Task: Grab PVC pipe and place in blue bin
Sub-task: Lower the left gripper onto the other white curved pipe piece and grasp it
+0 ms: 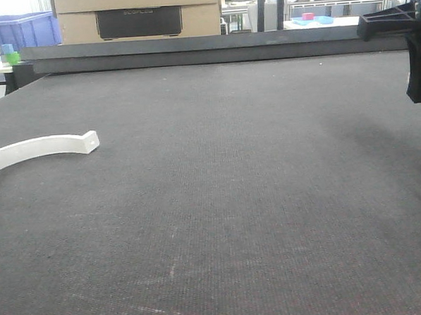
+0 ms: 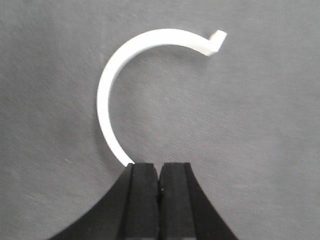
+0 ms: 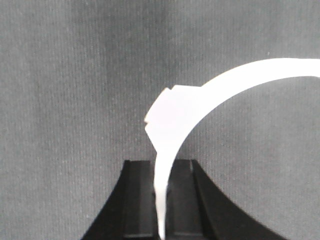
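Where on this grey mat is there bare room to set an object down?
The whole middle and near part of the mat lies bare, from the white strip at the left edge across to beneath the right tool. Crowded only at far left, around the strip.

PVC pipe (image 3: 175, 115): white; arc strip (image 1: 33, 148): white; table mat (image 1: 234, 198): dark grey, fine weave; left gripper (image 2: 159, 192), right gripper (image 3: 161, 195): black; bin (image 1: 20, 33): blue.
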